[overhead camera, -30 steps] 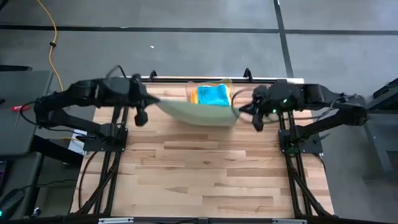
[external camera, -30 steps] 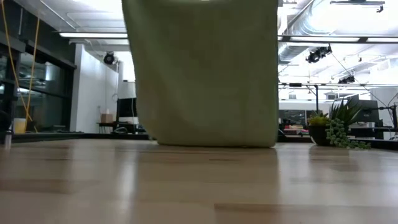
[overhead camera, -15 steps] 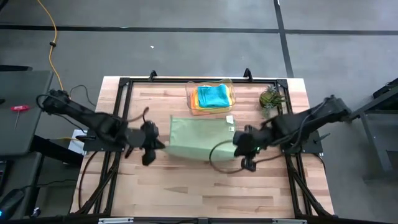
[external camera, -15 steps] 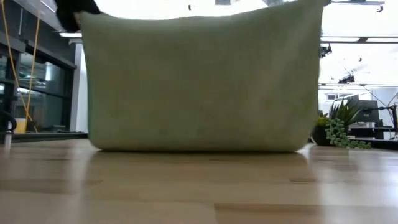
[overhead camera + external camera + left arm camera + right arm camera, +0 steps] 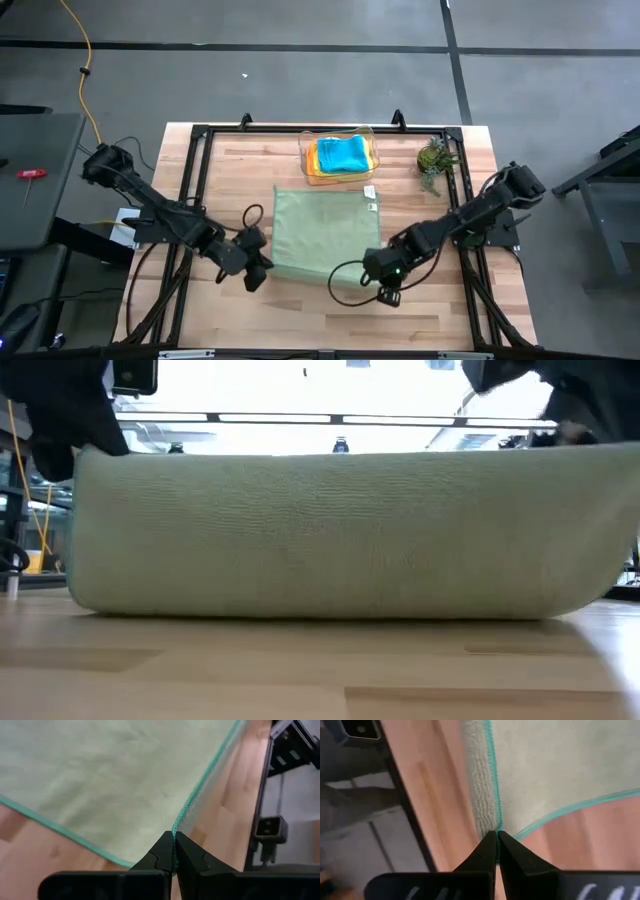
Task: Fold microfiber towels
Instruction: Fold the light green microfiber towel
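While both arms reach low, each claw [image 5: 173, 854] [image 5: 497, 851] pinches a green towel [image 5: 322, 232] corner

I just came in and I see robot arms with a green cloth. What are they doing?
The two arms are laying out a light green towel on the wooden table. The left gripper is shut on one near corner of it, and the right gripper is shut on the other near corner. The far part of the towel lies flat, while the near edge is held up off the wood. More towels wait in a clear bin at the back, beside a small plant.
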Controlling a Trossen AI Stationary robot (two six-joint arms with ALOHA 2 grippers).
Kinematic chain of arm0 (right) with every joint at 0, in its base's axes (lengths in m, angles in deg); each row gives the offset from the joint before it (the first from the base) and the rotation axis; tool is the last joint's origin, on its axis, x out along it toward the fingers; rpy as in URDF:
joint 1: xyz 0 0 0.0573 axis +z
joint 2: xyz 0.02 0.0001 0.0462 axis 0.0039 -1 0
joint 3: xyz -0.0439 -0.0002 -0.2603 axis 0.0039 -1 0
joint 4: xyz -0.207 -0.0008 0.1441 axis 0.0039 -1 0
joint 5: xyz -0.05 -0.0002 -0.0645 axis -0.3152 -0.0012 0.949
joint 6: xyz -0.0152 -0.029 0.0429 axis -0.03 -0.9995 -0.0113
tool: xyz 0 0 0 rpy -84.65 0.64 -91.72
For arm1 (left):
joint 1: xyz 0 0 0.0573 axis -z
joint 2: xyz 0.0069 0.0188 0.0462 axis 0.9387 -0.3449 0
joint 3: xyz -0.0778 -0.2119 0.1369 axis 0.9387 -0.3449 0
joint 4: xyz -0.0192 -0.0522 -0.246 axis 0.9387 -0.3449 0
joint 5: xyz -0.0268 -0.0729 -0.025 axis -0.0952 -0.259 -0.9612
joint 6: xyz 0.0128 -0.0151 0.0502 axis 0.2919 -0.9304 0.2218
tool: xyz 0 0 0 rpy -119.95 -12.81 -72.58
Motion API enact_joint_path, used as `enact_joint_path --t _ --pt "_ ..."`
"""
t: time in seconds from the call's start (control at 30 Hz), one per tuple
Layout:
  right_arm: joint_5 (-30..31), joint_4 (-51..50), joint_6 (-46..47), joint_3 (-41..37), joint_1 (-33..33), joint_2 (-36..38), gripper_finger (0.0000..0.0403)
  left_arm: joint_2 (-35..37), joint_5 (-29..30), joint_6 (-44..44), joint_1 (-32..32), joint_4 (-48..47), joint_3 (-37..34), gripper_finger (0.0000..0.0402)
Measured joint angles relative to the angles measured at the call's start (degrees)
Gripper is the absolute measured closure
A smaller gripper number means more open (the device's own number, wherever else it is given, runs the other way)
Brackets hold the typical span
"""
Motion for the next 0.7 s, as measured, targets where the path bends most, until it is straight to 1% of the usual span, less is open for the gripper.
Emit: enact_joint_path --t 0.07,0.13,0.27,0.37,0.5,0.6,0.7 --pt "-1.1 5.8 3.4 -4.2 0.7 1.0 0.0403 -1.1 -1.1 -0.6 0.8 2.2 0.0 0.0401" --pt "-1.2 8.4 5.0 -6.8 0.9 2.1 0.0403 -1.7 -1.3 -1.0 1.4 3.6 0.0 0.0401" --pt "-0.3 7.0 3.8 -8.0 -1.2 4.5 0.0403 -1.8 -0.7 -1.1 -0.4 2.9 0.0 0.0401" --pt "3.8 3.3 0.5 -7.1 -4.2 6.8 0.0403 -0.7 0.3 0.7 -3.6 1.8 0.0 0.0401" --pt "10.3 -1.8 -3.1 -6.9 -9.6 9.7 0.0403 -0.5 1.1 5.8 -9.1 0.0 0.0 0.0401" --pt "12.9 -3.8 -6.3 -7.8 -14.1 10.3 0.0403 -0.9 1.3 9.3 -13.2 -0.7 0.0 0.0401" --pt "15.7 -3.7 -8.6 -9.5 -18.4 10.3 0.0403 -1.3 1.9 11.5 -16.6 -0.6 0.0 0.0401"
